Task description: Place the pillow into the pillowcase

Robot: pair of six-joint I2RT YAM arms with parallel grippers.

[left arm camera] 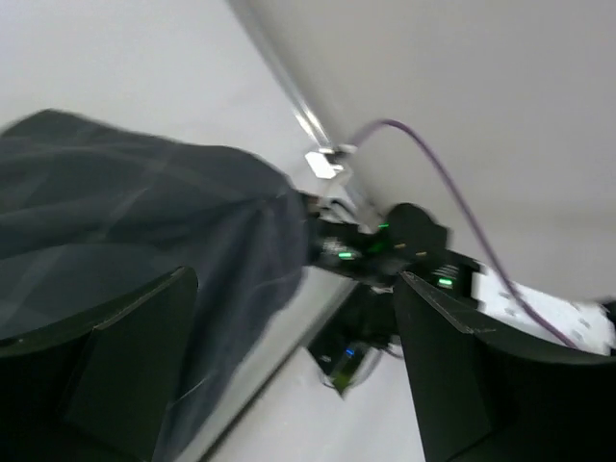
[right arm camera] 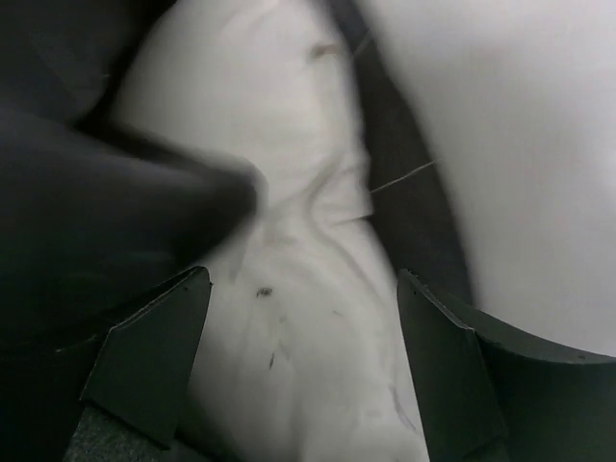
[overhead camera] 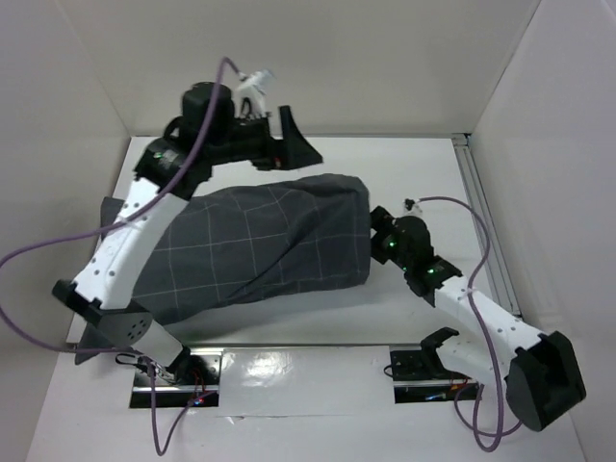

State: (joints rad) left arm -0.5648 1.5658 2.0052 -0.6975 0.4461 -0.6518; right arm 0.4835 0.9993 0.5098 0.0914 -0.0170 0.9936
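Here, plump white pillow (right arm camera: 289, 144) inside limp, grid-lined charcoal pillowcase (overhead camera: 260, 245); left claw (left arm camera: 296, 279) and right claw (right arm camera: 303, 274) both released, empty.

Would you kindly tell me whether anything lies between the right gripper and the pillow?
Nothing visible does. The pillow lies bare straight ahead of the open right gripper; the pillowcase cloth bunches only to the left and along the pillow's right edge.
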